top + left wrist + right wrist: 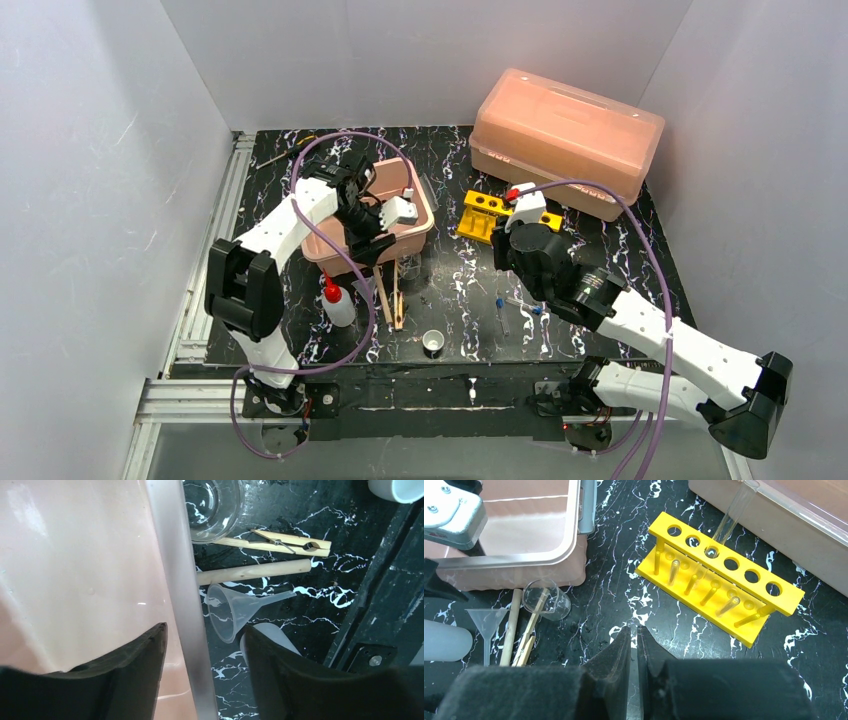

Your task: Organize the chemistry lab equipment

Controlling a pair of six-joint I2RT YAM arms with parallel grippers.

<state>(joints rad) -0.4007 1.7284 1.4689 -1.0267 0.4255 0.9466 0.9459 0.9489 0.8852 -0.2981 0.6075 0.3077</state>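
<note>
Over the rim of the open pink tub (182, 580) my left hand (204, 630) sits with fingers spread, one inside the tub and one outside, gripping nothing. Just outside on the bench (450, 290): clear funnel (235, 610), wooden clamps (280, 542), clear glass beaker (212, 507) by the tub wall, squeeze bottle (338, 303) upright, tiny white cup (433, 342) near the front edge. My right hand (634, 630) is closed on nothing I can see, near the yellow rack (719, 575); one clear tube (729, 520) leans in a hole. Blue-capped tubes (502, 315) lie on the bench. Pink lidded box (565, 135) is behind the rack.
</note>
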